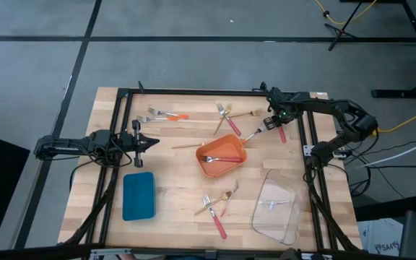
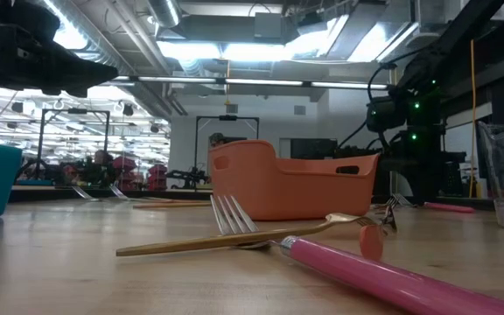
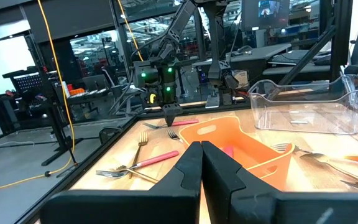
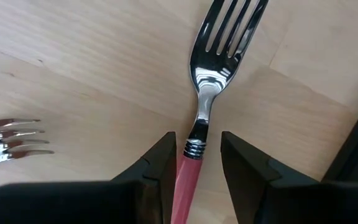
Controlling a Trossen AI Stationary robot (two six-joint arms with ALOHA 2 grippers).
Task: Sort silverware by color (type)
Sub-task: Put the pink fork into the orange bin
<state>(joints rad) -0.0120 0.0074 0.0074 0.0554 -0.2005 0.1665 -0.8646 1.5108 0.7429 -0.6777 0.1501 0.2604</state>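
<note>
Right up against the wrist camera, the right gripper (image 4: 194, 165) straddles a pink-handled fork (image 4: 199, 124), one dark finger on each side of the neck where silver meets pink. Its fingers are spread and not yet pressing the fork, which lies flat on the wooden table (image 1: 172, 180). From above, this fork (image 1: 279, 130) sits near the table's far right edge, just beyond the orange tray (image 1: 222, 155), which already holds a pink-handled fork. Another fork's tines (image 4: 11, 140) lie close by but apart.

To do this pickup well, I judge the gripper should stay centred over the handle, settle low to the wood, then close squarely so the thin fork does not twist or slide away.

Across the table, the left gripper (image 1: 144, 142) waits clenched and empty above the blue tray (image 1: 138, 196).
</note>
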